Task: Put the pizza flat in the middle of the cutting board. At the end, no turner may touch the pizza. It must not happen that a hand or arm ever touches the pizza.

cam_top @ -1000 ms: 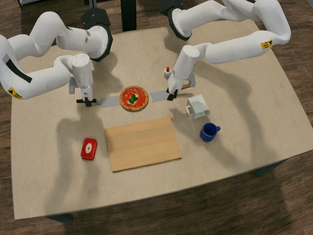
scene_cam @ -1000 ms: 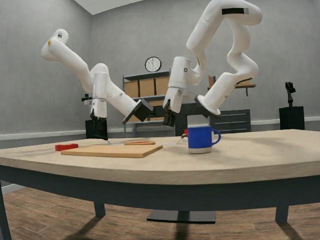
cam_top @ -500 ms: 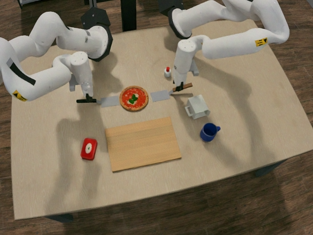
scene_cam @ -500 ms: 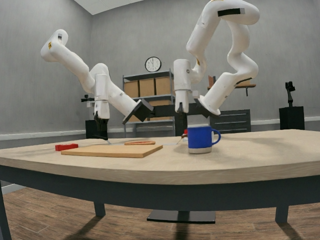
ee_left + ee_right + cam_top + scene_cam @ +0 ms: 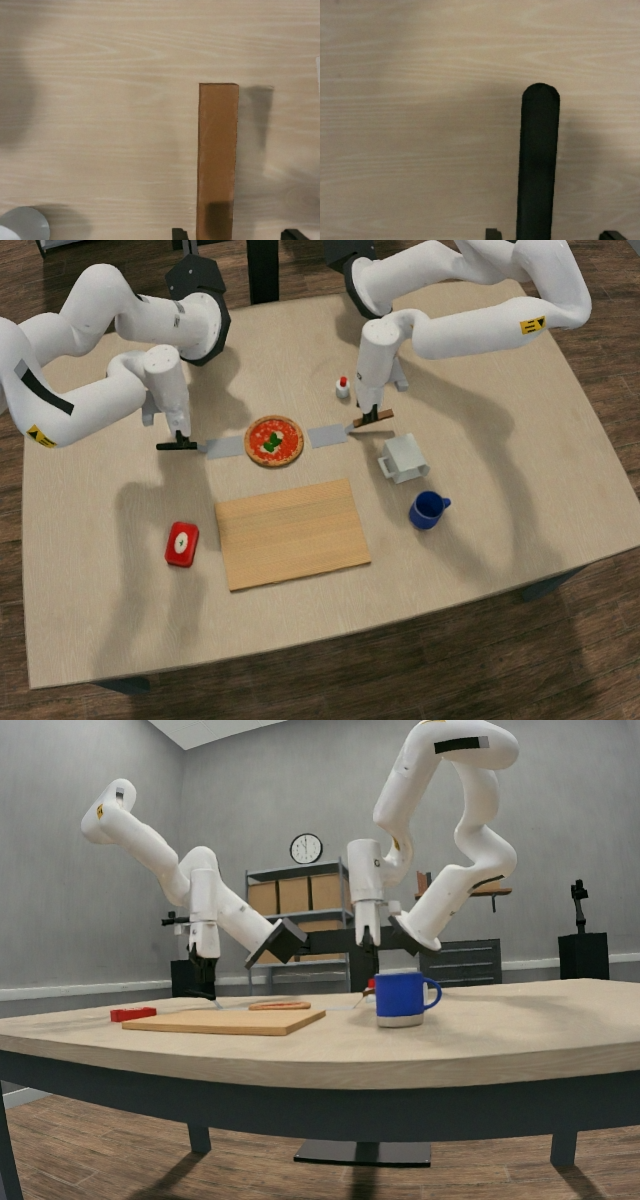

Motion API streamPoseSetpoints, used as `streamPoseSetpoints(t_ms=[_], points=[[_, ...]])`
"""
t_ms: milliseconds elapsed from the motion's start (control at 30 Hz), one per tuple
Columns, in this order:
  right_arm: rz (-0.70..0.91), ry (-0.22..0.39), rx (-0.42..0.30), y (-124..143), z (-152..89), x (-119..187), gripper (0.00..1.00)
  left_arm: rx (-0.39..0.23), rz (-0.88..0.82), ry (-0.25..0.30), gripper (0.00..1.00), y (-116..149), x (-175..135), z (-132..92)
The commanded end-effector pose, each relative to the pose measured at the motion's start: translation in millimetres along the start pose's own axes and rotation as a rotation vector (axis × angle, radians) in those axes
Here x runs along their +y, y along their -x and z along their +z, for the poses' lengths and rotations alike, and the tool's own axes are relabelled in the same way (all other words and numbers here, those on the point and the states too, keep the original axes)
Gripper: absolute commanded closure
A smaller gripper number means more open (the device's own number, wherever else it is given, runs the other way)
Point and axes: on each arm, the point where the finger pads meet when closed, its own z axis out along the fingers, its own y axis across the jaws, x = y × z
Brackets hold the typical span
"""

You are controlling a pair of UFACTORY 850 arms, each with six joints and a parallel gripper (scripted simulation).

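The pizza lies on the table behind the cutting board, between two turner blades. The brown-handled turner lies with its blade close to the pizza's right edge in the top view. The black-handled turner has its blade close to the left edge; whether either touches is unclear. My left gripper is open, low over the brown handle, which runs between its fingers. My right gripper is open, low over the black handle, also between its fingers.
In the top view, a small white bottle with a red cap stands behind the left gripper. A white mug lies right of the board, with a blue mug nearby. A red box lies left of the board.
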Motion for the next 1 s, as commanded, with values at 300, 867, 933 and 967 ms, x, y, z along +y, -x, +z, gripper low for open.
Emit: streamPoseSetpoints(t_ms=[300,867,933,967], points=[[0.000,0.000,0.000,0,16,0,0.48,0.006,-0.008,-0.003,0.48,-2,-2,16],[0.000,0.000,0.000,0,56,0,0.48,0.008,-0.010,-0.003,0.48,-3,-2,56],[0.000,0.000,0.000,0,61,0,0.48,0.008,-0.010,-0.003,0.48,-3,-2,61],[0.000,0.000,0.000,0,64,0,0.48,0.008,-0.010,-0.003,0.48,-3,-2,64]])
